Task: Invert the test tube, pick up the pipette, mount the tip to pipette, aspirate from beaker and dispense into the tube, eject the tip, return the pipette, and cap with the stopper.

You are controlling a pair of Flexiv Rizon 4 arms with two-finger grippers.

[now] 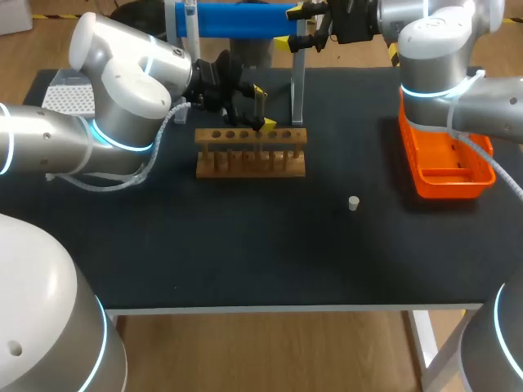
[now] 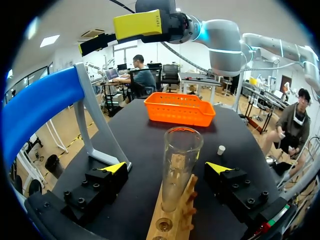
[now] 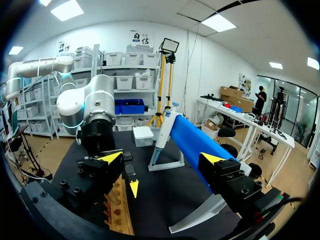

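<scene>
Clear glass test tube (image 2: 181, 165) upright in the wooden rack (image 2: 176, 222), between wide-open left fingers (image 2: 112, 168), untouched. Right fingers (image 3: 111, 158) wide apart, gripping nothing. Small white stopper (image 1: 353, 203) on black worktop (image 1: 245, 245).

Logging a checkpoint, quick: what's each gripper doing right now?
Left gripper: open, fingers either side of the test tube standing in the wooden rack, not touching it.
Right gripper: open, holding nothing.
</scene>
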